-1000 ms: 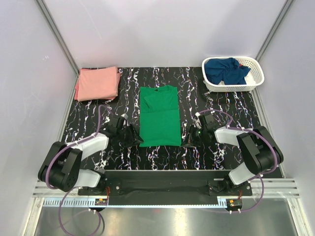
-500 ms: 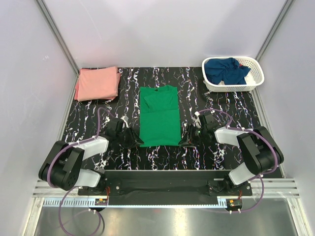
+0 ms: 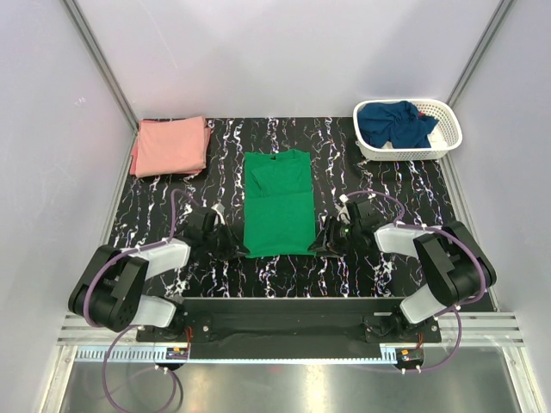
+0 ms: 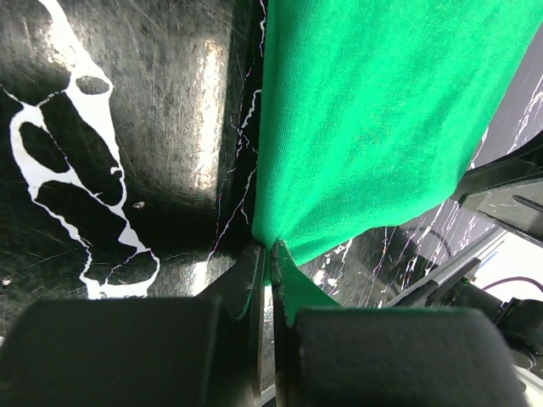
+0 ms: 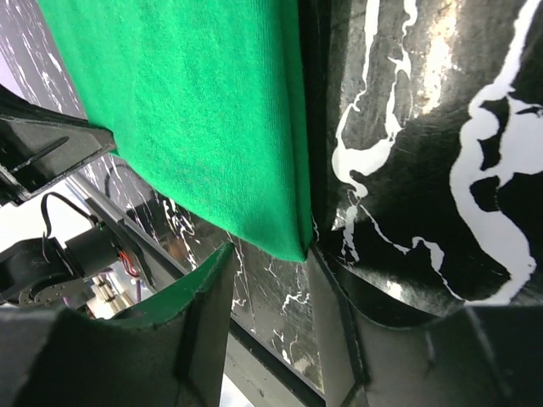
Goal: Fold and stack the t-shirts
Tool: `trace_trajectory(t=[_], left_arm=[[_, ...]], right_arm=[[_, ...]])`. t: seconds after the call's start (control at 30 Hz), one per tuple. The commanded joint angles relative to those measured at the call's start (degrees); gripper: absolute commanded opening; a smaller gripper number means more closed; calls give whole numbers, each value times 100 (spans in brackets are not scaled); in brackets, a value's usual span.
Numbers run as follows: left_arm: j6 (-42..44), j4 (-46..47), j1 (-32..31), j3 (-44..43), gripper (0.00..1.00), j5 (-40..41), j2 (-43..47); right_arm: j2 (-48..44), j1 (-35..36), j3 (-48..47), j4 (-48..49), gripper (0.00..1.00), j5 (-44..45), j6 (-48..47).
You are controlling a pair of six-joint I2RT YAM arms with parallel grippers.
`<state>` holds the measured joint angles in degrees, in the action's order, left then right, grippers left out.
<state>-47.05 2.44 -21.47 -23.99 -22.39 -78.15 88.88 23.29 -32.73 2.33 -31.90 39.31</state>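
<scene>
green shirt (image 3: 277,206) lies flat on the table (image 3: 362,163), its long axis running away from the arms and its near hem between both grippers. the left gripper (image 4: 270,250) is pressed together, pinching the near-left corner. the right gripper (image 5: 270,254) is spread, straddling the near-right corner, which probably needs clamping before any lift.

Both arms are at the near edge of the green t-shirt (image 3: 277,206). The left pincer (image 3: 238,250) has reached the shirt's near-left corner and now pinches it. The right pincer (image 3: 316,248) has come up to the near-right corner, its jaws parted around it.
</scene>
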Motion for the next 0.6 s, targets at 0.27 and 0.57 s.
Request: trace_trajectory(t=[0.27, 0.57], left_arm=[[293, -780, -23, 52, 0, 464, -254], [433, -1228, -23, -62, 0, 587, 150]], right_arm=[[-248, 115, 487, -92, 0, 1221, 51], [-652, 141, 320, -575, 0, 1213, -55]])
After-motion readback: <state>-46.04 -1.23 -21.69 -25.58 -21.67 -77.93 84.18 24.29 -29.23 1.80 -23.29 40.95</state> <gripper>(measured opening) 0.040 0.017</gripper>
